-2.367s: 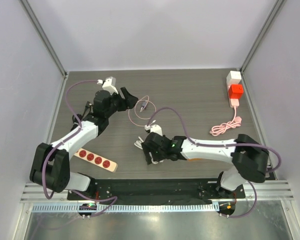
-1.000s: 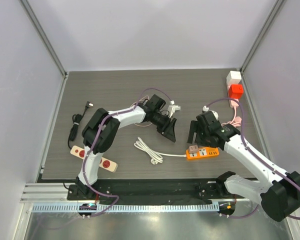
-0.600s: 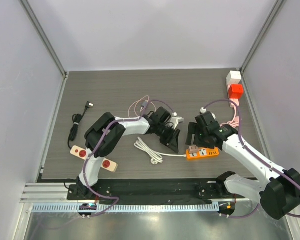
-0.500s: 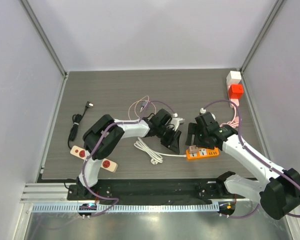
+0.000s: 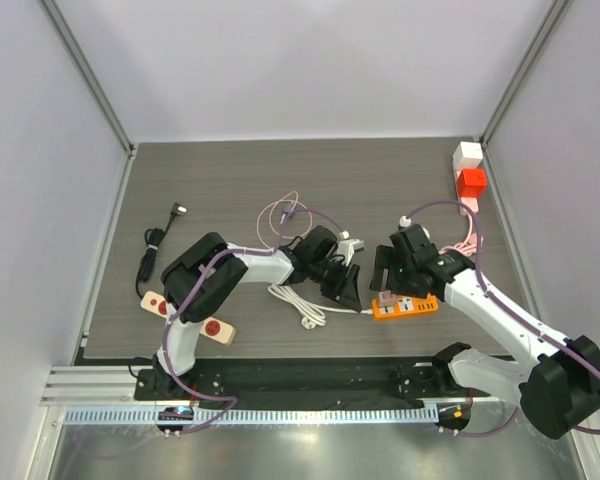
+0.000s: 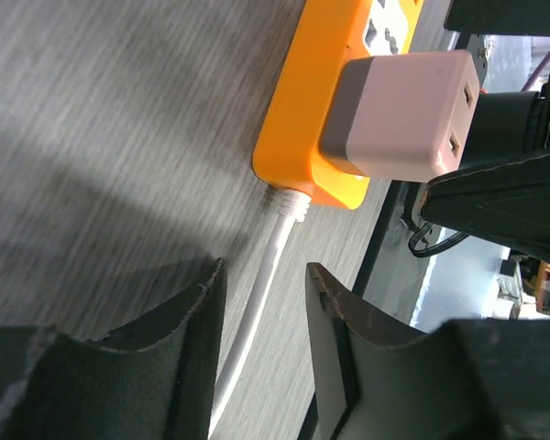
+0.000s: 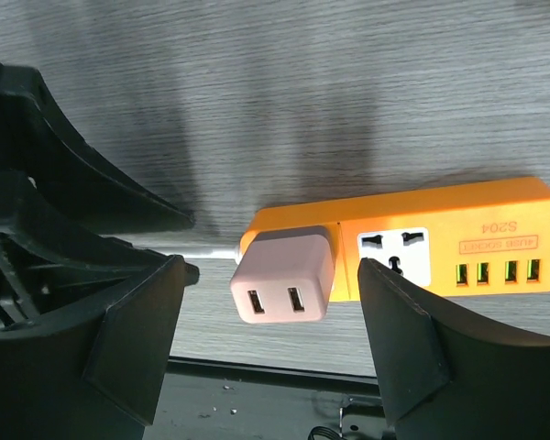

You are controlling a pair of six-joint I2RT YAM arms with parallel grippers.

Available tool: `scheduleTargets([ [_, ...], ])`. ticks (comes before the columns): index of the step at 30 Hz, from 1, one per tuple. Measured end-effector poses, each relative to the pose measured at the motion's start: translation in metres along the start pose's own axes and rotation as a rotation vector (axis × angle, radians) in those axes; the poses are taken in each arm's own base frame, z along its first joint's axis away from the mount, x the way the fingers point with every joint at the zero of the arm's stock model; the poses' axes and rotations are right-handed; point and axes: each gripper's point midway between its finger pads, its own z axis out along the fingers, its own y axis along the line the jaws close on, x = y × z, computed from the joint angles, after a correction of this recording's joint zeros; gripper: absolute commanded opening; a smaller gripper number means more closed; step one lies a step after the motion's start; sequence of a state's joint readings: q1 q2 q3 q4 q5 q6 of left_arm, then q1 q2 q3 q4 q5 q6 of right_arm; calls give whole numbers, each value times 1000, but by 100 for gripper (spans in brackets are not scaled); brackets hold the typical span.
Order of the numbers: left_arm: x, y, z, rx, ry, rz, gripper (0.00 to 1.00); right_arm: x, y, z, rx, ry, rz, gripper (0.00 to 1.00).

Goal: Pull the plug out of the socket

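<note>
- The right claw [image 7: 270, 298] is being held spread over the plug [image 7: 284, 289]; a square pinch on its flat sides, then a straight upward pull, is being called for.
- The left claw [image 6: 261, 280] (also spread) is being lined up on the white cord [image 6: 257, 312] at the left end of the orange socket strip [image 7: 458, 234], likely for bracing.
- The plug, a smooth pale-pink block, is being carried in the glossy strip's leftmost outlet on the wood-grain counter [image 7: 348, 92].

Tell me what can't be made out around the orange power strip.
Plug prongs: hidden inside the power strip, every view.
Strip's far end: left wrist view, cut by the top edge.
White cable: right wrist view, lost behind black fingers.
</note>
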State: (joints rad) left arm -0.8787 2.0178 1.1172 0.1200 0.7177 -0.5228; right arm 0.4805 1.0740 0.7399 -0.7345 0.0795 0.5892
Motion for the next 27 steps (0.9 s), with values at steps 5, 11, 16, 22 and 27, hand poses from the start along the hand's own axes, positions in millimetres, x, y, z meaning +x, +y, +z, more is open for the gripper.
scheduleTargets([
  [5,9,-7,6,14,13,-12,38,0,1,3,-1,6,-1,80],
  [11,13,-10,8,24,20,-23,27,6,0,6,1,30,-3,79],
  [16,18,-6,11,34,36,-36,12,8,1,7,-2,33,-1,78],
  [22,19,-8,11,48,45,-36,0,19,-3,11,12,57,-8,78],
  [27,19,-9,11,49,46,-36,0,26,2,11,11,64,-25,78],
])
